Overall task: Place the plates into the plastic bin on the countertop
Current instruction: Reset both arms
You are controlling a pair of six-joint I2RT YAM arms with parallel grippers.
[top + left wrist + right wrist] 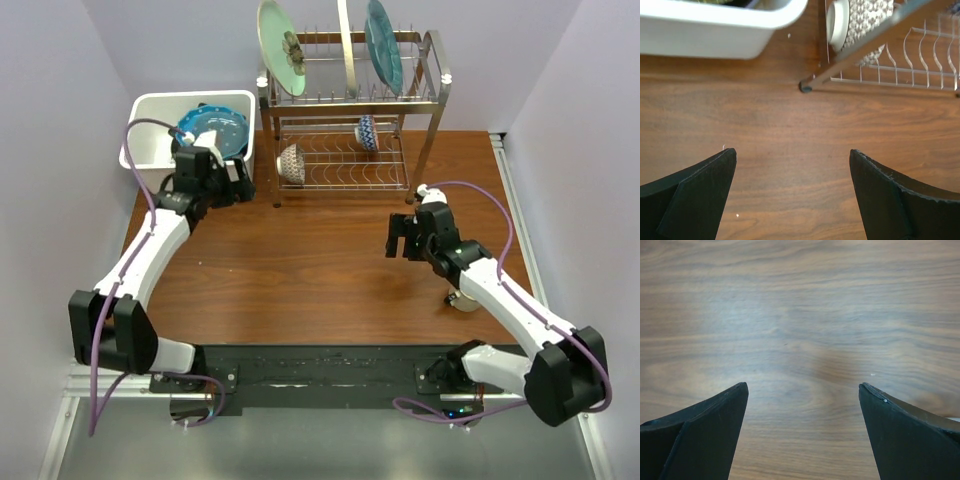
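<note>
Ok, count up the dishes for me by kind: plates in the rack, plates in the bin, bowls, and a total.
Plates standing in the rack: 3 (flower-motif plate, edge-on pale plate, teal plate)
Plates visible in the white bin: 1 (dark blue plate)
Small patterned bowls on the lower tier: 2
Total: 6

4 plates [385,45] perhaps, 2 bowls [292,163], 1 bin [150,128], 1 rack [437,100]
</note>
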